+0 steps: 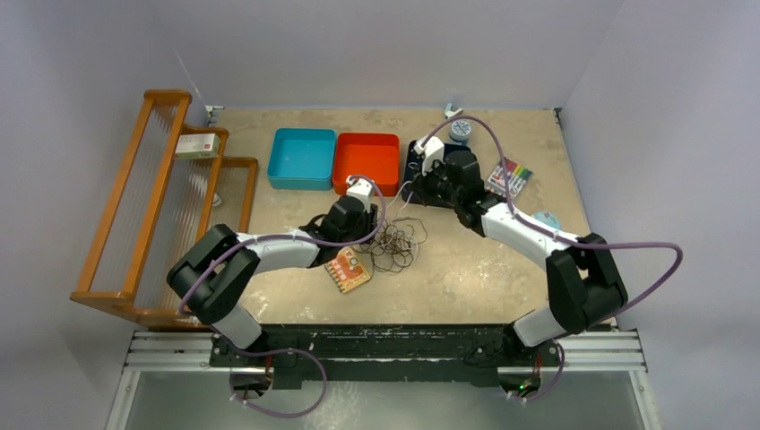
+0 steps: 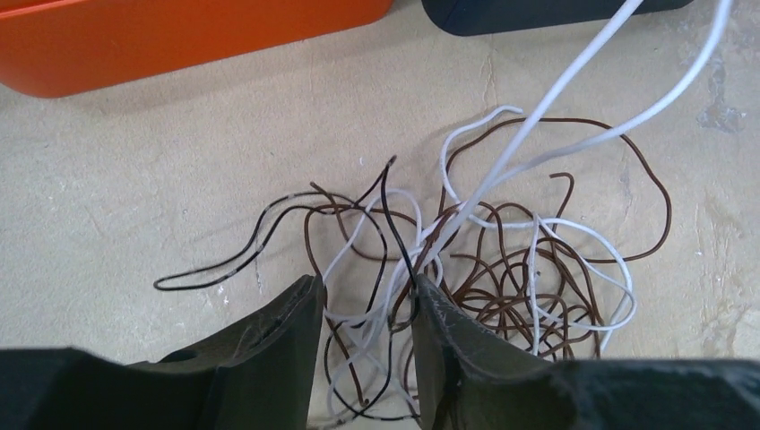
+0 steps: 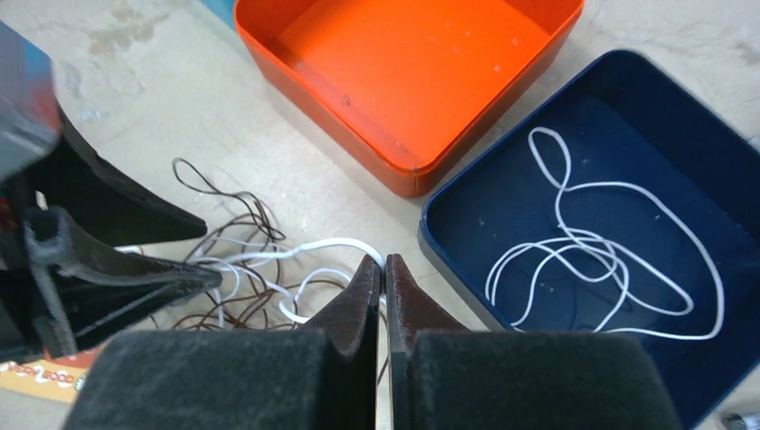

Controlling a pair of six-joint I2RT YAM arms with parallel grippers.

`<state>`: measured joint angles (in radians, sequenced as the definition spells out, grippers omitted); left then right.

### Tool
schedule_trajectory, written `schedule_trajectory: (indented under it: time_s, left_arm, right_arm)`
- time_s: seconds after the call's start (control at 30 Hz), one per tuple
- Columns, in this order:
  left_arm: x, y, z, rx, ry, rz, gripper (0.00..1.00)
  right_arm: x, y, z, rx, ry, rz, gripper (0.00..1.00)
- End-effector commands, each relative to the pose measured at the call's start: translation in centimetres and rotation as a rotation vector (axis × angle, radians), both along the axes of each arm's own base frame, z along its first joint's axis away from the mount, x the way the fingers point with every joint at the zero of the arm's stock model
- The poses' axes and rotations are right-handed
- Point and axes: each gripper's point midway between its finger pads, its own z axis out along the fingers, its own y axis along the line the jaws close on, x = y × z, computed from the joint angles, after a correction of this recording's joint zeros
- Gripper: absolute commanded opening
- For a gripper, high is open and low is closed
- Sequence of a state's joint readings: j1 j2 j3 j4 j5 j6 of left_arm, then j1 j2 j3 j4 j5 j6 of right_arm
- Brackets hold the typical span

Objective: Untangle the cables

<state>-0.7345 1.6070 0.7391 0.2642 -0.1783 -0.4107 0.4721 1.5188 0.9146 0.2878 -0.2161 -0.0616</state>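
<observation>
A tangle of thin brown, white and black cables (image 1: 396, 244) lies mid-table and fills the left wrist view (image 2: 502, 269). My left gripper (image 2: 363, 285) is low over its left part, jaws apart, with several white, brown and black strands running between the fingers (image 2: 278, 331). It also shows in the top view (image 1: 375, 233). My right gripper (image 3: 384, 262) is shut on a white cable (image 3: 323, 246) that stretches taut up out of the tangle (image 2: 574, 76). It hovers beside the dark blue tray (image 3: 448, 260), which holds a loose white cable (image 3: 599, 244).
The orange tray (image 1: 366, 163) and a cyan tray (image 1: 302, 158) stand behind the tangle. An orange spiral notebook lies at its near left. A marker pack (image 1: 509, 176) is at the right, a tape roll (image 1: 460, 131) behind. A wooden rack (image 1: 152, 210) is at the left.
</observation>
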Motion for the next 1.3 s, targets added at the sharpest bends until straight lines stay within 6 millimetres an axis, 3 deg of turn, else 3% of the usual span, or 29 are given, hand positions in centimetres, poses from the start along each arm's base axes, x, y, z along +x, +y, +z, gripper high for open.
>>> schedule_trajectory:
  time_s: [0.0, 0.17, 0.43, 0.6, 0.7, 0.83, 1.27]
  left_arm:
    - [0.4, -0.6, 0.8, -0.06, -0.026, 0.004, 0.41]
    - [0.4, -0.5, 0.1, -0.06, -0.017, 0.01, 0.44]
    - [0.3, -1.0, -0.9, -0.068, 0.004, -0.003, 0.43]
    - [0.2, -1.1, -1.6, -0.066, 0.016, -0.011, 0.3]
    - [0.1, -1.1, -1.9, -0.064, 0.019, -0.012, 0.16]
    - [0.0, -0.9, -2.4, -0.057, 0.025, -0.01, 0.0]
    - [-0.1, -0.3, -3.6, -0.028, 0.034, 0.005, 0.0]
  right_arm:
    - [0.9, 0.0, 7.2, 0.077, -0.108, -0.044, 0.0]
    - [-0.2, 0.3, 12.5, 0.16, -0.182, -0.013, 0.0]
    - [-1.8, 0.1, 18.7, 0.228, -0.272, 0.015, 0.0]
    - [-3.0, -0.4, 22.5, 0.275, -0.337, 0.019, 0.0]
    - [-3.5, -1.1, 24.7, 0.298, -0.38, -0.002, 0.0]
    - [-3.7, -2.9, 27.7, 0.343, -0.452, -0.097, 0.0]
    - [-6.1, -8.8, 36.7, 0.398, -0.712, -0.31, 0.0]
